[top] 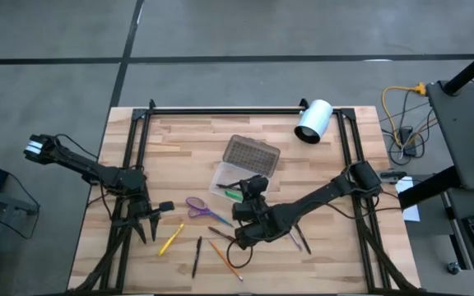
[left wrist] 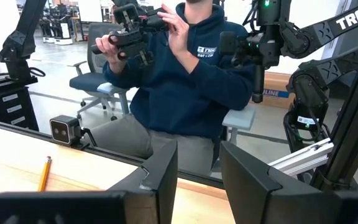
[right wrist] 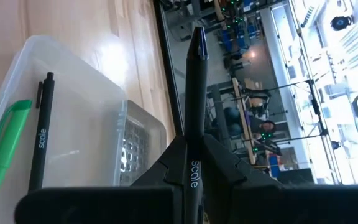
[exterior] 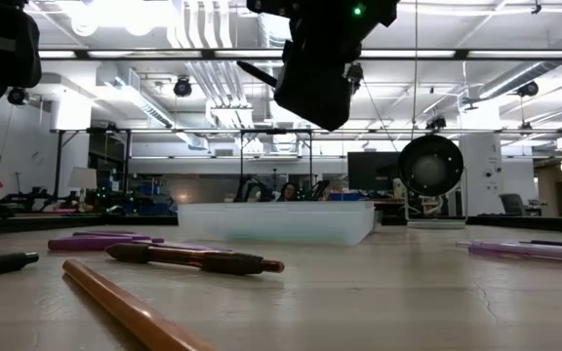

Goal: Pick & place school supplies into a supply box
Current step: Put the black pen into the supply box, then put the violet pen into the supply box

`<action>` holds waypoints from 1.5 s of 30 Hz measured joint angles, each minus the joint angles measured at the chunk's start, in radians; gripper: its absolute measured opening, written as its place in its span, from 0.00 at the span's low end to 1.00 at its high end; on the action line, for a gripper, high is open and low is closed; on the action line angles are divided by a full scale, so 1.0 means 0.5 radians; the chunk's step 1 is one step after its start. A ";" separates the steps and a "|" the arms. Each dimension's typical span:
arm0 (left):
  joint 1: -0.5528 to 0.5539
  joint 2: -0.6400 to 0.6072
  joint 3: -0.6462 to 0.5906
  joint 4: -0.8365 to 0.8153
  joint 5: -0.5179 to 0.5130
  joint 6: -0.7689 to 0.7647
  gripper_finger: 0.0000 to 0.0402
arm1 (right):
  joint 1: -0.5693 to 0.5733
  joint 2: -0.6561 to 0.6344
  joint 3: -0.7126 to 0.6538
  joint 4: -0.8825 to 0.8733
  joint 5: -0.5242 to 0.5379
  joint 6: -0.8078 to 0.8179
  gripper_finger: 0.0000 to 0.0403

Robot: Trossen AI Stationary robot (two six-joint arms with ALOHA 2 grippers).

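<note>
The clear supply box (top: 230,178) lies open at mid-table, its grey dotted lid (top: 252,154) on the far side. A green pen (right wrist: 5,149) and a black pen (right wrist: 39,134) lie inside it. My right gripper (top: 249,200) hovers just near of the box, shut on another black pen (right wrist: 194,93); it also shows high up in the low view (exterior: 320,58). Purple scissors (top: 197,205), a yellow pencil (top: 171,238), a black pen (top: 197,256) and an orange pencil (top: 225,259) lie on the table. My left gripper (top: 148,228) is open and empty at the near left. My right gripper pinches the black pen's barrel (right wrist: 192,163) between its two fingers. The pen lies along the fingers, and its end (right wrist: 197,40) sticks out ahead of them toward the box. The pen is lifted clear of the table.
A white cylinder (top: 313,121) lies at the far right. Two more pens (top: 299,238) lie near the right arm. A person sits beyond the table's near left side in the left wrist view (left wrist: 185,81). Black frame rails (top: 220,109) run along the table's edges.
</note>
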 joint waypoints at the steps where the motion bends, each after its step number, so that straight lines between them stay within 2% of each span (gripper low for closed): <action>1: 0.000 0.000 0.000 0.000 0.000 0.000 0.26 | -0.003 0.000 0.000 0.000 0.000 0.000 0.04; 5: -0.001 0.000 0.000 0.000 0.000 0.000 0.26 | -0.013 0.001 0.000 0.000 0.000 0.002 0.05; 14: -0.001 0.000 -0.002 0.000 0.000 0.000 0.26 | -0.016 0.001 0.000 0.002 -0.011 0.008 0.19; 19: 0.000 0.000 -0.002 0.000 0.000 -0.001 0.26 | -0.016 0.001 0.000 0.005 -0.013 0.008 0.24; 42: 0.000 0.000 -0.002 0.000 0.000 -0.001 0.26 | -0.015 0.002 0.000 0.006 -0.021 0.007 0.24; 45: -0.001 -0.001 -0.002 0.000 0.000 0.000 0.26 | -0.013 0.002 0.000 0.008 -0.080 0.006 0.23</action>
